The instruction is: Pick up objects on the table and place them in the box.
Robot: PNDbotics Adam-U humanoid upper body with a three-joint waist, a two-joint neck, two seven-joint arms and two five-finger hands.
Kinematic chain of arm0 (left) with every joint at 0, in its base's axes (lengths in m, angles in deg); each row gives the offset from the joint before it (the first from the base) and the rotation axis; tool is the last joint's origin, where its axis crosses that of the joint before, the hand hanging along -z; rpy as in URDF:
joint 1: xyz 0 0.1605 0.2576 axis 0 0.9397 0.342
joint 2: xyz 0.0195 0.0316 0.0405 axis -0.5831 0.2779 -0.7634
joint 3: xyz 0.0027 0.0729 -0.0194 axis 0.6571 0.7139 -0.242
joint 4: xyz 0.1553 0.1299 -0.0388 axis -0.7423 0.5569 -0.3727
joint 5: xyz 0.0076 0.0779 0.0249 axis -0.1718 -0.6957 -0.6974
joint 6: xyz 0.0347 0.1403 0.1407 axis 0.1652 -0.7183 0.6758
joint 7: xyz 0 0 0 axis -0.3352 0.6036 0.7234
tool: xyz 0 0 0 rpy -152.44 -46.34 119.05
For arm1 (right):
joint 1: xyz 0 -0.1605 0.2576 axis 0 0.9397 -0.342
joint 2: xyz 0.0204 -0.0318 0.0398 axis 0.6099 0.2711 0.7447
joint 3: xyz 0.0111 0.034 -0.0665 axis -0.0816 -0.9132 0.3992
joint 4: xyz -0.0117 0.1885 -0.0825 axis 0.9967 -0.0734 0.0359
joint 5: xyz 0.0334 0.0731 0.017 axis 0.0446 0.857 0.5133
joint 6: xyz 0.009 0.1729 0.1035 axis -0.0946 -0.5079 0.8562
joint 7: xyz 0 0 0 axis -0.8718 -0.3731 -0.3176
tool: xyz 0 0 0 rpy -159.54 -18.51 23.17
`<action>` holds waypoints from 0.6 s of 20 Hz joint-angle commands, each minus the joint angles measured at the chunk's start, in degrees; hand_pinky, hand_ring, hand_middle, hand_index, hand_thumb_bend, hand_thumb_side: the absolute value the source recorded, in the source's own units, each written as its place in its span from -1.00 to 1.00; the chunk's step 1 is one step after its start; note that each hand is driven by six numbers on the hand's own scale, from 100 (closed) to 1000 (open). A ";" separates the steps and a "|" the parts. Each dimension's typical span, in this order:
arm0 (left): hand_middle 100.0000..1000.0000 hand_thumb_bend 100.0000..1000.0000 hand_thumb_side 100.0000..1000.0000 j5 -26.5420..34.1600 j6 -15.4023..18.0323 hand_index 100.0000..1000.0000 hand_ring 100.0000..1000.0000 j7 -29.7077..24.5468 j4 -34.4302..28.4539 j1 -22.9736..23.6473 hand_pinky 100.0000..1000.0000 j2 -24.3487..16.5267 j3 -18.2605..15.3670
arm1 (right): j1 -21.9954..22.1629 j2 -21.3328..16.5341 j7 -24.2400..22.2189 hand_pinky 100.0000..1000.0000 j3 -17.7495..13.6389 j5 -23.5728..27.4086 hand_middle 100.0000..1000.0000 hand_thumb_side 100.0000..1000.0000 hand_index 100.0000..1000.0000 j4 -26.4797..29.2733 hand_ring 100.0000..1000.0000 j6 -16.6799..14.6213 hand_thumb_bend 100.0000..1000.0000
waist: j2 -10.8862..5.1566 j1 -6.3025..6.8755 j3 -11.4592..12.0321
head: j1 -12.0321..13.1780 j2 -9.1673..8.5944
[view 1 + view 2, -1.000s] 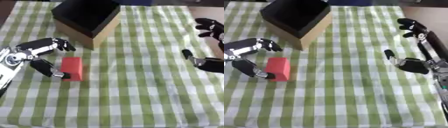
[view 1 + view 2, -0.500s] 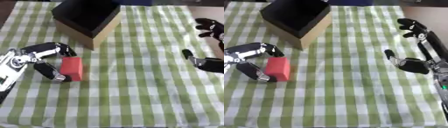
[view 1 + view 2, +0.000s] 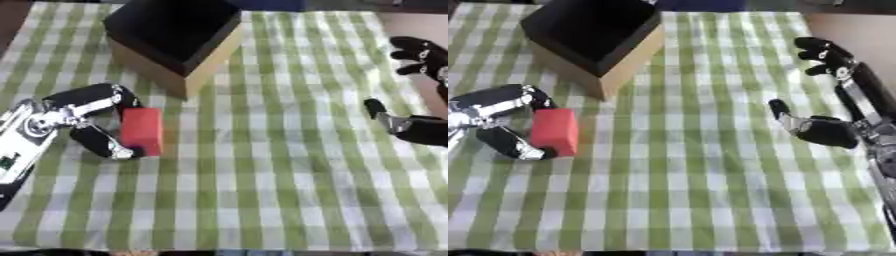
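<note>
A red block (image 3: 142, 130) lies on the green-and-white checked cloth (image 3: 280, 165) at the left. My left hand (image 3: 80, 109) is curled round it: the fingers (image 3: 114, 94) meet its far end and the thumb (image 3: 112, 146) meets its near end. The block still rests on the cloth. Behind it stands the open cardboard box (image 3: 166, 75), tan outside and black inside, turned at an angle. My right hand (image 3: 829, 132) hovers open at the right edge, thumb pointing toward the middle and fingers (image 3: 822, 52) raised farther back, holding nothing.
The cloth's right edge (image 3: 815, 30) runs next to bare brown table top near my right arm. The near edge of the table (image 3: 227, 249) shows at the bottom. Nothing else lies on the cloth between the two hands.
My left hand has closed in on the red block, its fingers and thumb now against the block's two ends. The right hand has hardly moved.
</note>
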 commanded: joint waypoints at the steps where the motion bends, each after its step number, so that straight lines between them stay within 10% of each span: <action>1: -0.48 -0.73 -0.83 0.70 -1.48 -0.10 -0.29 3.39 -2.44 -0.41 0.14 -1.14 -1.54 | -0.49 -1.17 -0.07 0.47 -0.30 0.39 0.83 -0.79 0.92 0.28 0.73 0.00 -0.53 | -1.05 0.11 0.08 | -0.12 -0.14; 12: -0.50 -0.69 -0.84 5.09 -4.70 -0.10 -0.30 6.67 -9.13 -6.04 0.14 -5.59 -4.29 | -0.36 -1.37 -0.33 0.47 -0.12 0.45 0.83 -0.79 0.92 0.16 0.73 -0.12 -0.53 | -1.26 0.29 -0.12 | -0.13 -0.21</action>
